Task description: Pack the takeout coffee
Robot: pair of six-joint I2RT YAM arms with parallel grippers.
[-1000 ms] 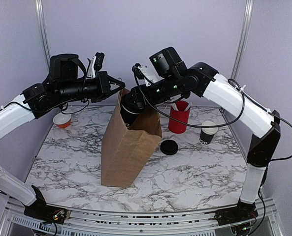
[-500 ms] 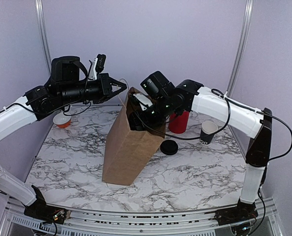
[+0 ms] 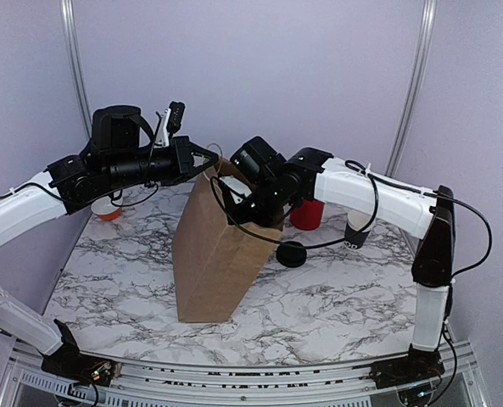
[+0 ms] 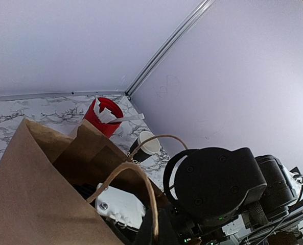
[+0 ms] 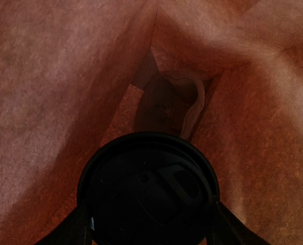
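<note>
A brown paper bag (image 3: 213,254) stands open mid-table. My right gripper (image 3: 237,197) reaches down into its mouth and is shut on a black lidded cup (image 5: 148,191), held above the bag's bottom; its fingers (image 5: 77,224) flank the lid. From above, the bag wall hides this cup. My left gripper (image 3: 211,158) is shut on the bag's paper handle (image 4: 152,204) at the top rim. The small black paper cup with white rim (image 3: 359,227) stands on the table at the right; it also shows in the left wrist view (image 4: 143,145).
A red cup with white sticks (image 3: 306,214) stands behind the bag. A flat black lid (image 3: 292,253) lies right of the bag. An orange bowl (image 3: 108,212) sits at the back left. Purple walls enclose the table.
My right gripper has gone from above the bag's mouth down into the bag with the lidded cup. My left gripper has kept hold of the handle and lowered slightly.
</note>
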